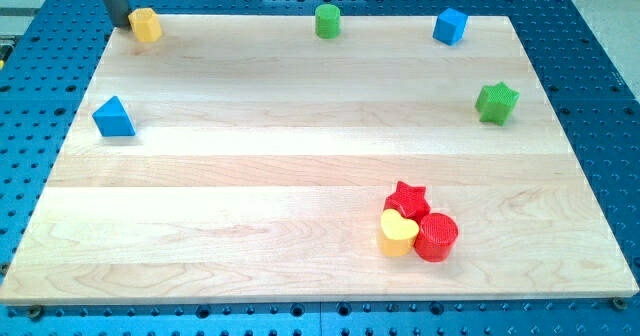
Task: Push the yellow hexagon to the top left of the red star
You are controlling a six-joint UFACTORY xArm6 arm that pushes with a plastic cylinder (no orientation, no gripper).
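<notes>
The yellow hexagon (pixel 146 24) sits at the board's top left corner. My tip (pixel 119 23) is just to its left, touching or nearly touching it. The red star (pixel 407 197) lies at the lower right of the board, far from the hexagon. A yellow heart (pixel 398 233) and a red cylinder (pixel 436 236) press against the star from below.
A blue triangle (pixel 114 117) lies at the left side. A green cylinder (pixel 327 21) and a blue cube (pixel 450 25) stand along the top edge. A green star (pixel 496 103) is at the right. The wooden board (pixel 300 176) rests on a blue perforated table.
</notes>
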